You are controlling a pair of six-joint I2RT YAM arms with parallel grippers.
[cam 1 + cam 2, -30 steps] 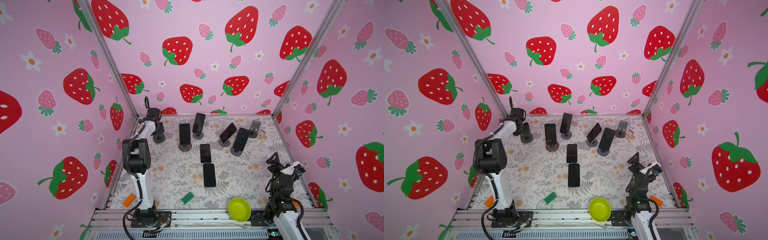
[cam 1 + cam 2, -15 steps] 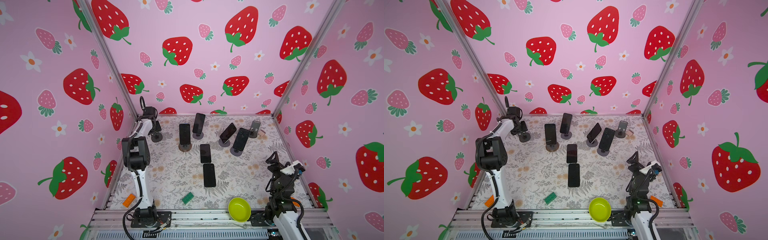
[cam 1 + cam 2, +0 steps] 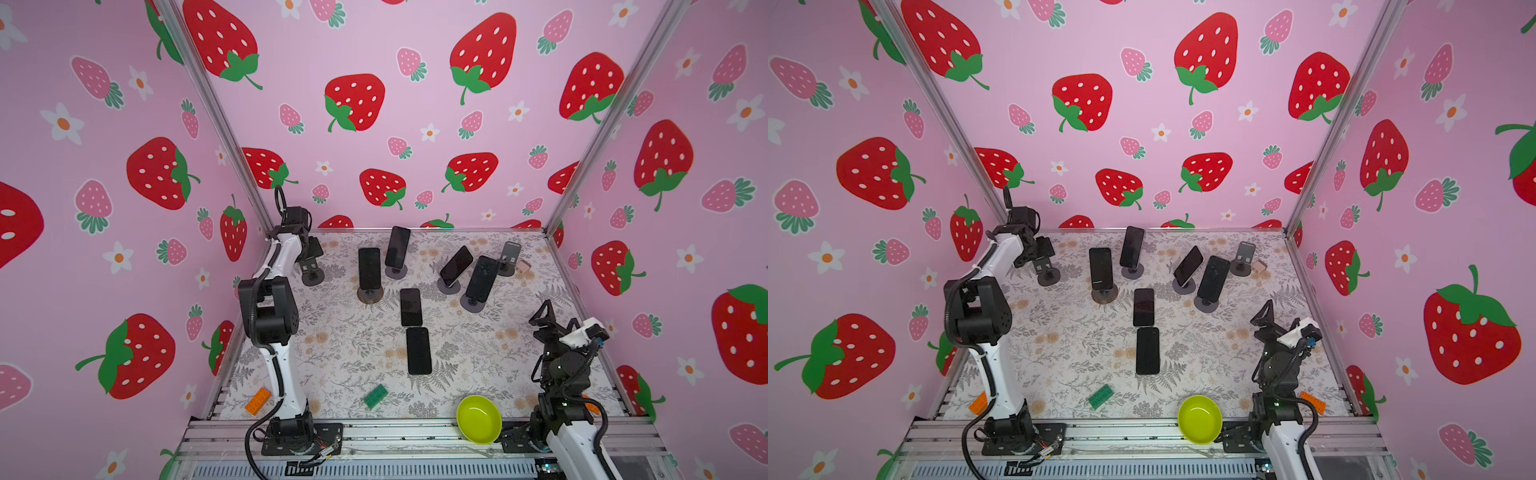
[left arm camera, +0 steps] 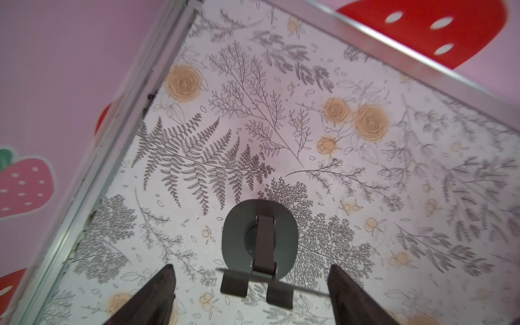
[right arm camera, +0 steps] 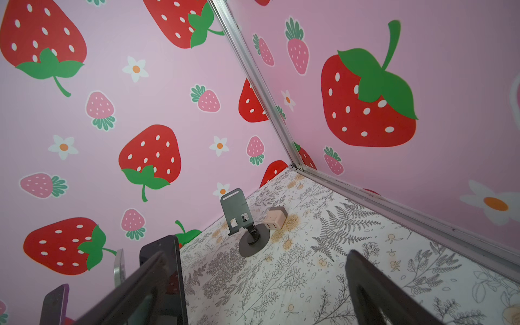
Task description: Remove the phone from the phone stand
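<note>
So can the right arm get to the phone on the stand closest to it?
Probably yes. The right gripper is open and holds nothing. That phone leans on its stand not far from it. Only bare table lies between them, so nothing seems to block the way.

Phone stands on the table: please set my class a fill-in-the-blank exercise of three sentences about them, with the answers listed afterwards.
1. The number of phones lying flat on the table is ____.
2. The phone stand nearest the left tool holds ____ phone.
3. The toy brick nearest the bowl is coloured ____.
Answers: two; no; green.
</note>
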